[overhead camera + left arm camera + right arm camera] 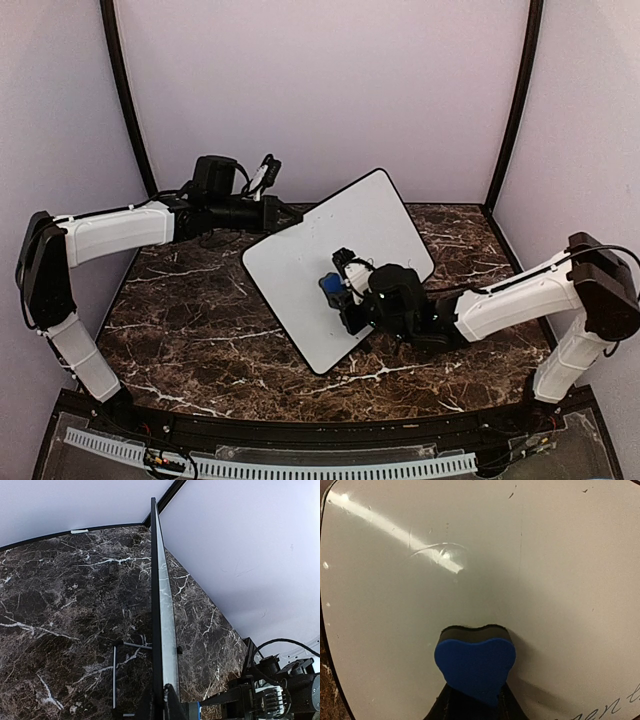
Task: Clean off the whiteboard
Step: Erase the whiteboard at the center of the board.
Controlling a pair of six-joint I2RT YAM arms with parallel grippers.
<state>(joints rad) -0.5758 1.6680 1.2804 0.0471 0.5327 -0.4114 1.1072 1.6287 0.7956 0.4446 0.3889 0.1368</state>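
The whiteboard is a white board with rounded corners and a thin black frame, held tilted above the marble table. My left gripper is shut on its far left edge; the left wrist view shows the board edge-on between my fingers. My right gripper is shut on a blue eraser and presses its dark felt side against the board face. In the right wrist view the eraser sits on the white surface, with faint grey handwriting at the lower right.
The dark marble table lies under the board. Pale walls with black corner posts close in the back and sides. A white slotted rail runs along the near edge. The right arm shows in the left wrist view.
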